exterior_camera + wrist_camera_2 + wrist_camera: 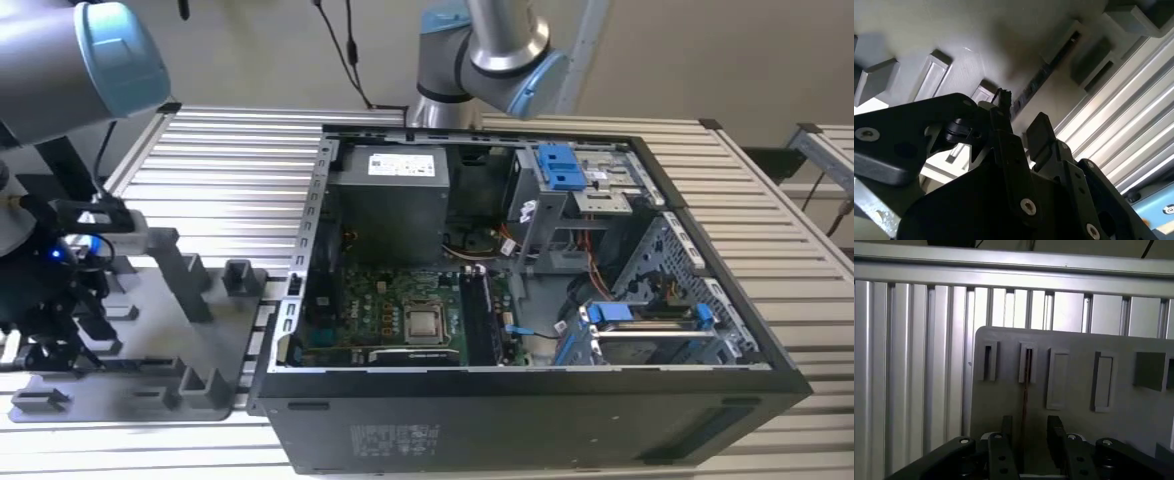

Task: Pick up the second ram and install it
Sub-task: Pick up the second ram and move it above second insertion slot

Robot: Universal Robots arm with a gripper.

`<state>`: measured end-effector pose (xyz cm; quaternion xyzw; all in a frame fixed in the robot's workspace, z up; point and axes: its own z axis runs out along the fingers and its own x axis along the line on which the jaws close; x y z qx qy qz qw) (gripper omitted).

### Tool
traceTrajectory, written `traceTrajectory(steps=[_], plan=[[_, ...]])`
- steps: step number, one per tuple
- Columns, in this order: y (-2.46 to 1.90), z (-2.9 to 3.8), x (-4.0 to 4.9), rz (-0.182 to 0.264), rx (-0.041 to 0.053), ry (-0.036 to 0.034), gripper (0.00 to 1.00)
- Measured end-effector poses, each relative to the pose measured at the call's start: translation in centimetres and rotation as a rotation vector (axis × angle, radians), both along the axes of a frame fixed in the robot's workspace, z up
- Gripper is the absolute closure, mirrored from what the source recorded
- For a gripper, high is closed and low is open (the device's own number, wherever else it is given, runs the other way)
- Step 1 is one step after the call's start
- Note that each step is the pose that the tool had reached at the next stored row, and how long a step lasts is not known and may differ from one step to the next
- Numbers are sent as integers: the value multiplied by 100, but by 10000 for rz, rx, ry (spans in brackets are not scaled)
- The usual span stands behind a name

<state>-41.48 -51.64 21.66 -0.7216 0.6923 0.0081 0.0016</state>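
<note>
Dark, thin and edge-on to me, the second ram (1025,390) is standing upright in a narrow slot of the grey holder tray (999,410). In the first wrist view I am seeing it run down between the jaws. The jaws are standing released, one on each side of the stick. A strip of tray is showing between each of them and the ram, so nothing is being gripped. In the second wrist view the ram (1031,90) is showing as a dark strip in its slot, ending between the two black jaw tips. More rectangular slots are lying in a row beside that one.

The tray is resting on the ribbed aluminium table (227,170). In the exterior view I am watching the arm (80,55) hanging over the tray at the exterior view's left, among the upright grey posts (180,270) rising from it. Just beside the tray, toward the exterior view's right, the open black computer case (534,420) is sitting on the same table. Its green motherboard (380,310) is facing up, well apart from the ram.
</note>
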Motion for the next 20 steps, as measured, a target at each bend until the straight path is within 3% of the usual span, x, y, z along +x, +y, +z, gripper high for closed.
traceTrajectory(steps=[20], plan=[[-1, -242, -6, 448, 3, -35, 58]])
